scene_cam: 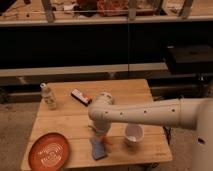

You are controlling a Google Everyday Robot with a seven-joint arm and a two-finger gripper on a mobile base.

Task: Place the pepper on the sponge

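Note:
A blue-grey sponge [98, 149] lies near the front edge of the wooden table [125, 92]. A small orange-red pepper [104, 139] shows right at the sponge's upper right edge, just under the gripper [99, 134]. The gripper hangs down from the white arm [150, 114], which reaches in from the right, and hovers directly over the sponge's far end. The arm's wrist hides much of the gripper.
A white cup [133, 134] stands just right of the sponge. A large round orange plate [49, 150] sits at the front left. A clear bottle [48, 96] stands at the back left, and a black-and-white box with a red end [80, 96] lies behind the arm.

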